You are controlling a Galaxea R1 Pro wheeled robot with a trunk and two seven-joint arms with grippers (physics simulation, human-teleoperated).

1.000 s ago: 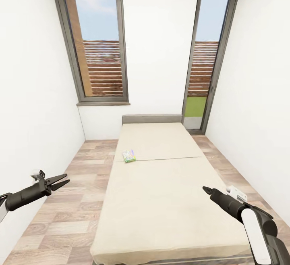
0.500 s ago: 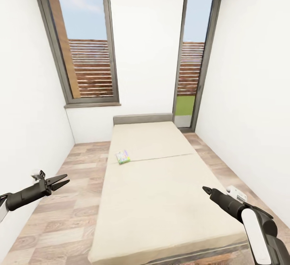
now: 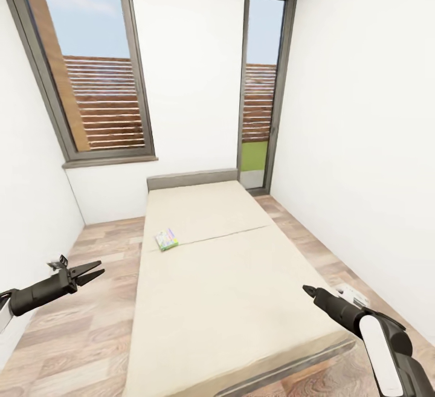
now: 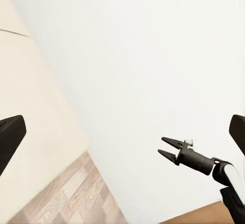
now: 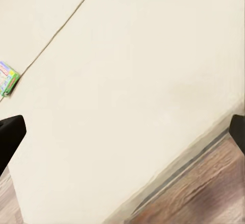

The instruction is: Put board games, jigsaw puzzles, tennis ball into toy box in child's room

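Note:
A low bed (image 3: 229, 276) with a beige mattress and grey headboard lies ahead. One small board game (image 3: 166, 239), a flat white-green printed box, rests on the mattress near its left edge, by the seam. It also appears in the right wrist view as a board game (image 5: 7, 79) lying far from the fingers. My left gripper (image 3: 96, 270) hangs open over the floor left of the bed. Above the bed's near right corner my right gripper (image 3: 306, 290) is open, its two fingers apart as the right gripper (image 4: 167, 148) in the left wrist view. The table, toy box, jigsaw puzzles and tennis ball are out of view.
White walls close in on both sides. A wide window (image 3: 84, 77) and a tall glazed door (image 3: 260, 83) stand behind the headboard. Wood floor (image 3: 90, 324) runs along the bed's left, with a narrower strip (image 3: 326, 264) on its right.
The whole picture has slid left, so the camera has turned. Both arms keep the same pose and the board game stays where it lay on the bed.

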